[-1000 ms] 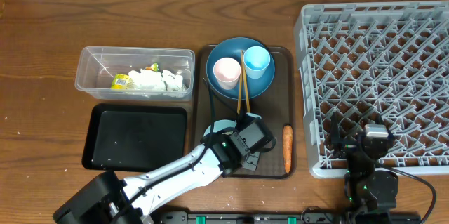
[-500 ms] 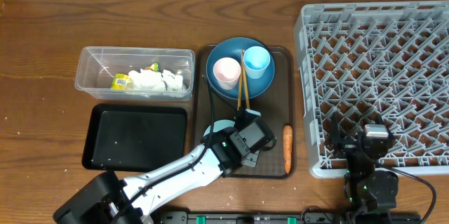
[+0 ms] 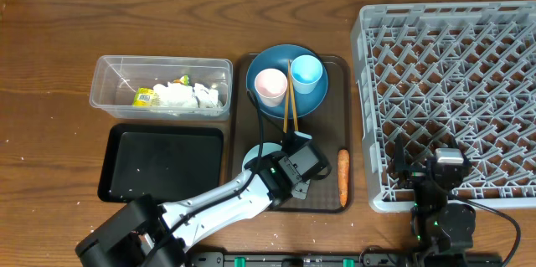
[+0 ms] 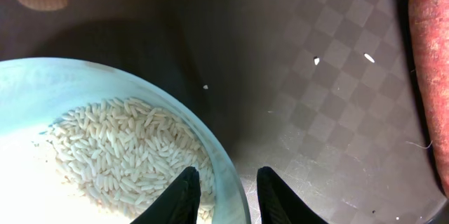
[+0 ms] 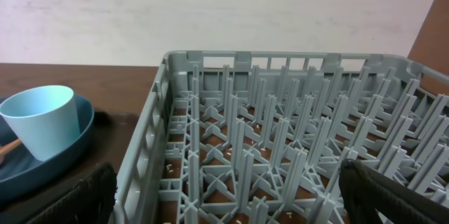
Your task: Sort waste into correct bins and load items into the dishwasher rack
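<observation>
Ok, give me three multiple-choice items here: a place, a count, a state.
1. The small orange carrot lies: A. in the clear tub B. in the rack C. on the brown rectangular serving tray
2. Cups on the dark blue round plate: A. two B. one C. three
3. The left tool is: A. clamped on the carrot B. astride the rim of the white round bowl of rice grains C. above the black tray
Key: C, by the tray's right edge. A, one pink-lined white cup, one light blue cup. B, a finger each side of the rim.
</observation>
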`<state>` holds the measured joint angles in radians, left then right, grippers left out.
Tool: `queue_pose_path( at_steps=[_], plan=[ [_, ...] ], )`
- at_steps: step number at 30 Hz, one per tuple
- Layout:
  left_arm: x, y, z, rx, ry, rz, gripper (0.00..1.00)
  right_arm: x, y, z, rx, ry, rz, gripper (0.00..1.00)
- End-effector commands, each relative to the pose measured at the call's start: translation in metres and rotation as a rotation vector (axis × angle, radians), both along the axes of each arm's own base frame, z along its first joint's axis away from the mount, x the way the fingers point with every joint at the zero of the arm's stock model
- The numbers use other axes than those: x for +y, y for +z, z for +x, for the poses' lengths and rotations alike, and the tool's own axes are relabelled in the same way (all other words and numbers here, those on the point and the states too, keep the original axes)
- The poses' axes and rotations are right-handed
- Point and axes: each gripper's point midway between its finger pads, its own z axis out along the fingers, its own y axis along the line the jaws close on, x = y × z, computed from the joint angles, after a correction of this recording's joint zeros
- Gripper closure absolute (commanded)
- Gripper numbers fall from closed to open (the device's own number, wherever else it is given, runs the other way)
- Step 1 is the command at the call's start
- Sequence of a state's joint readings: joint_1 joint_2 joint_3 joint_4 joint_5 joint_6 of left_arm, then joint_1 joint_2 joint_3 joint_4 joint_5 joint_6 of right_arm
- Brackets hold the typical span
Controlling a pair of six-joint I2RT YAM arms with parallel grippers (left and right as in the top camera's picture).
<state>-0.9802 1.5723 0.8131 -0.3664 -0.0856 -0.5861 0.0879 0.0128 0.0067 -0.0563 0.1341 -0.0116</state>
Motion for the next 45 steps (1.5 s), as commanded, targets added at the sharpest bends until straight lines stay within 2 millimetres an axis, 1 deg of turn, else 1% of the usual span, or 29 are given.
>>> queue_pose_path(
  at_steps=[1, 2, 6, 10, 11, 13, 23, 25, 30, 34, 39, 45],
  plan=[
    [0.004, -0.004, 0.0, -0.009, -0.004, 0.027, 0.74, -0.002, -0.001, 0.0, 0.005, -0.011, -0.005, 0.01],
    [0.004, -0.004, 0.0, -0.008, -0.002, 0.026, 0.76, -0.002, -0.001, 0.0, 0.005, -0.011, -0.005, 0.01],
    [0.006, -0.005, -0.001, 0.001, 0.02, 0.025, 0.77, -0.002, -0.001, 0.0, 0.005, -0.011, -0.005, 0.01],
    [0.007, -0.005, -0.001, 0.002, 0.02, 0.028, 0.81, -0.002, -0.001, 0.0, 0.005, -0.011, -0.005, 0.01],
    [0.007, -0.005, -0.001, 0.002, 0.02, 0.028, 0.87, -0.002, -0.001, 0.0, 0.005, -0.011, -0.005, 0.01],
    [0.007, -0.005, -0.001, 0.002, 0.02, 0.028, 0.93, -0.002, -0.001, 0.0, 0.005, -0.011, -0.005, 0.01],
    [0.009, -0.005, -0.002, 0.006, 0.034, 0.036, 0.94, -0.002, -0.001, 0.0, 0.005, -0.011, -0.005, 0.01],
    [0.016, -0.005, 0.001, -0.004, 0.108, 0.044, 0.94, -0.002, -0.001, 0.0, 0.005, -0.011, -0.005, 0.01],
    [0.023, -0.003, -0.004, 0.013, 0.117, 0.063, 0.94, -0.002, -0.001, 0.0, 0.005, -0.011, -0.005, 0.01],
    [0.026, 0.008, -0.006, 0.003, 0.099, 0.058, 0.94, -0.002, -0.001, 0.0, 0.005, -0.011, -0.005, 0.01],
    [0.028, 0.03, -0.007, -0.05, -0.029, 0.061, 0.94, -0.002, -0.001, 0.0, 0.005, -0.011, -0.005, 0.01],
    [0.038, 0.053, -0.011, -0.088, -0.056, 0.047, 0.94, -0.002, -0.001, 0.0, 0.005, -0.011, -0.005, 0.01]
  ],
)
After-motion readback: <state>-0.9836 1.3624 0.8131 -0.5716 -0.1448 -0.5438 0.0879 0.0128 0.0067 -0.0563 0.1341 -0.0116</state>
